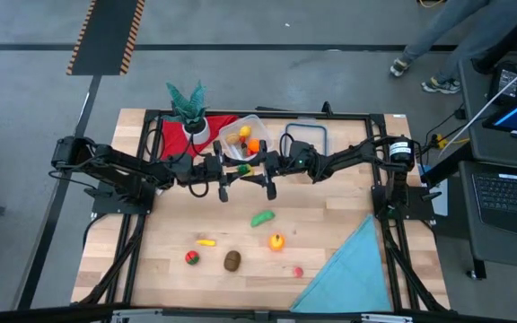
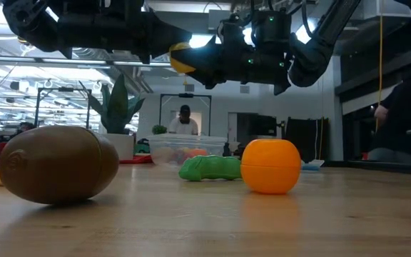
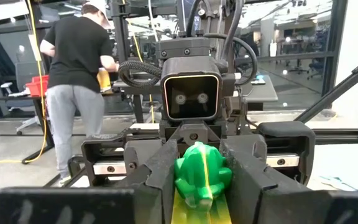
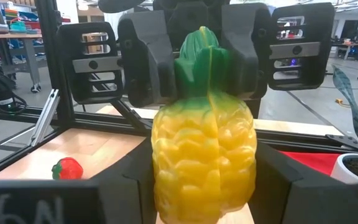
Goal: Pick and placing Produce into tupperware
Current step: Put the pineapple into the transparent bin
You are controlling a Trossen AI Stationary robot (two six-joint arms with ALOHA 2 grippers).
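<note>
The pineapple (image 4: 202,149) hangs just in front of the tupperware (image 1: 248,136), long axis spanning both grippers: right gripper (image 1: 263,168) clamps its body, left gripper (image 1: 225,170) apparently pinches the crown.

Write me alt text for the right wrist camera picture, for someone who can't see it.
A yellow toy pineapple with a green crown fills the middle, held between the right gripper's dark fingers, while the left gripper faces it and closes around the crown. Behind lie the wooden table and a small red strawberry.
</note>
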